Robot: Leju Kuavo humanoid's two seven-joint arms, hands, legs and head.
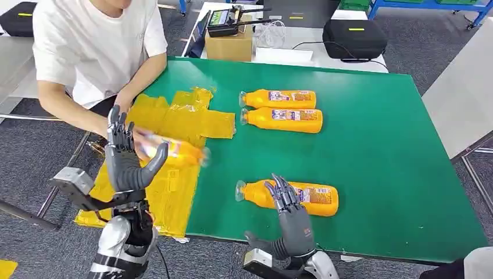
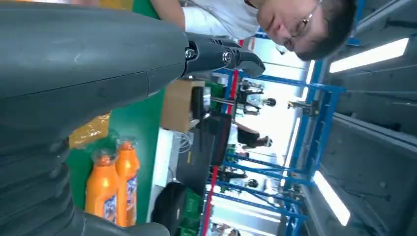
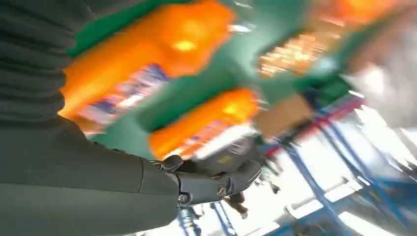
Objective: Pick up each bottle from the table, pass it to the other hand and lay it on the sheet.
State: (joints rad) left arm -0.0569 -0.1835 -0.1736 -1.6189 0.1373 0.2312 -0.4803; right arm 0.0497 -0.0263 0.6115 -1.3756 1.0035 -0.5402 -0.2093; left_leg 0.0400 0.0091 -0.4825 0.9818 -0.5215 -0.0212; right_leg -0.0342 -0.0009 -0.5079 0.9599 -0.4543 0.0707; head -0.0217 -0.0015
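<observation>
Bottle over sheet edge in person's hand; right robot hand empty, fingers spread.

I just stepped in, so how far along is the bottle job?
No bottle lies finished on the yellow sheet yet. The person holds one bottle above it. Left: the bottle under the right hand and two bottles farther back.

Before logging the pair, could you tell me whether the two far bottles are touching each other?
Touching: in the head view the upper bottle lies flush against the lower bottle, no green between them.
</observation>
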